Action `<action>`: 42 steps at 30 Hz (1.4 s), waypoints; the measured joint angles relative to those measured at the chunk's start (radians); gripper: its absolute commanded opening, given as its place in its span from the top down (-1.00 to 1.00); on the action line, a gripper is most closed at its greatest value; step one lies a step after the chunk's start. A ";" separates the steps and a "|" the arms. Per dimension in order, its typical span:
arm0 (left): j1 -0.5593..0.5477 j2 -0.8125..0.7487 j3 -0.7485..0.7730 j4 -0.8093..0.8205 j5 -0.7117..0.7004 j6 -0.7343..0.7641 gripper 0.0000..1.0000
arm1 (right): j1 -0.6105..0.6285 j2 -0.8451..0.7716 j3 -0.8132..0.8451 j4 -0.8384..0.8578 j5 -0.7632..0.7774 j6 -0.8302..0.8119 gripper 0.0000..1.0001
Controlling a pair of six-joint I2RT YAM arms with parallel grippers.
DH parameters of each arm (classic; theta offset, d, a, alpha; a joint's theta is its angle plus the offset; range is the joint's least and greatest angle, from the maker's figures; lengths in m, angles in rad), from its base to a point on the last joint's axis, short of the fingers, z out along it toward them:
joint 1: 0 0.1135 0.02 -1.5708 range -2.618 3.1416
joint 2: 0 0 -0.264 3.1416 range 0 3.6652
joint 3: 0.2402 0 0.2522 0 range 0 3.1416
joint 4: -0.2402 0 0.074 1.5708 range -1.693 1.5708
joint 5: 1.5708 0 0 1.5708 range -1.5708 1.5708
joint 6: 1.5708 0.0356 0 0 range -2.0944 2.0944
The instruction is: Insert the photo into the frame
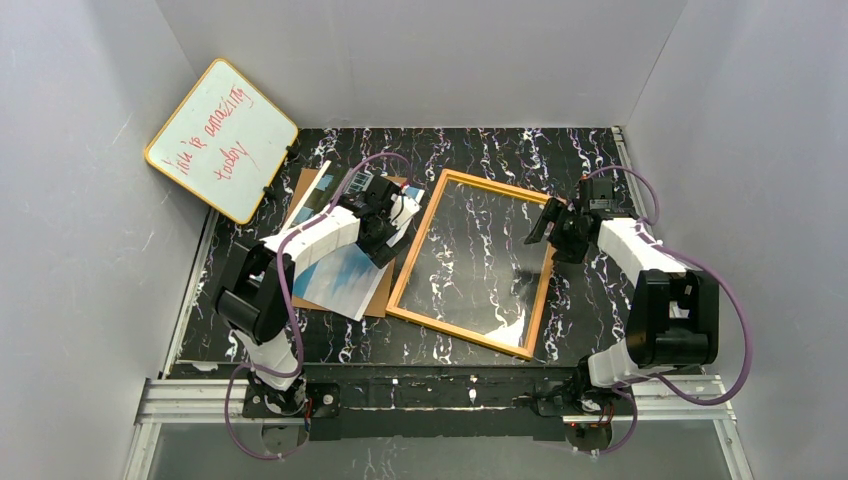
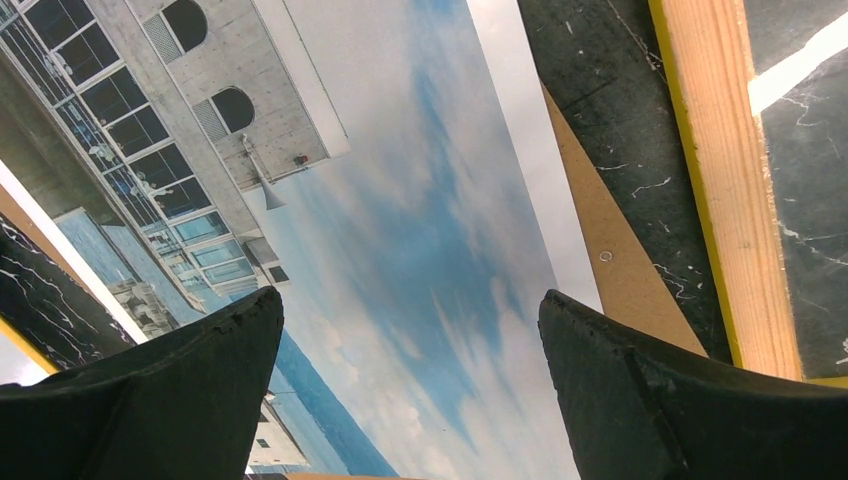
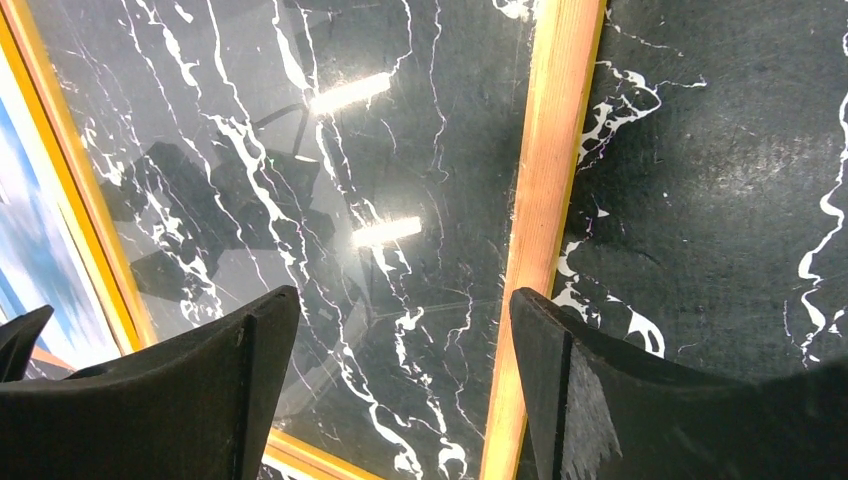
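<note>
At the far left a rounded, yellow-rimmed whiteboard (image 1: 222, 140) with red handwriting leans tilted against the wall. Right of it, on the black table (image 1: 420, 352) veined with white like marble, lies a flat brown backing board (image 1: 377, 300) of matte fibre. The photo (image 1: 345, 278) lies face up on the board, just left of the frame and outside it. It is a smooth rectangular print with a white margin.

The left wrist view shows the photo (image 2: 400, 200) close up: a pale, arched-window building and blue sky with soft cloud. A corner of the backing board (image 2: 620, 280) pokes out beside it. The left gripper (image 1: 392, 232) hangs over the print, its blunt, black, rough-surfaced fingers spread wide with nothing between them (image 2: 410, 305).

Next comes the frame (image 1: 460, 333), a thin rectangle lying flat at a slant. Its rail (image 2: 725, 180) is bare, grainy wood with a yellow edge. The clear glass pane (image 3: 300, 150) shows the veined table through it and reflects ceiling lights.

At the frame's far right side the right gripper (image 1: 540, 225) hovers with its fingers apart and empty (image 3: 405, 300). The wooden rail (image 3: 545, 200) runs under its right finger.
</note>
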 measured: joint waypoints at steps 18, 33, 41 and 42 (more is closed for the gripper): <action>-0.026 0.043 -0.001 0.016 0.002 -0.008 -0.96 | 0.000 0.039 -0.046 0.050 -0.007 0.014 -0.68; -0.057 0.090 0.000 0.037 -0.004 -0.010 -0.96 | -0.001 0.053 -0.052 0.102 -0.041 0.043 -0.66; -0.066 0.090 0.000 0.037 -0.020 -0.007 -0.96 | 0.008 0.085 -0.052 0.105 -0.057 0.050 -0.66; -0.066 0.090 0.000 0.037 -0.021 -0.007 -0.96 | 0.008 0.085 -0.052 0.105 -0.057 0.050 -0.66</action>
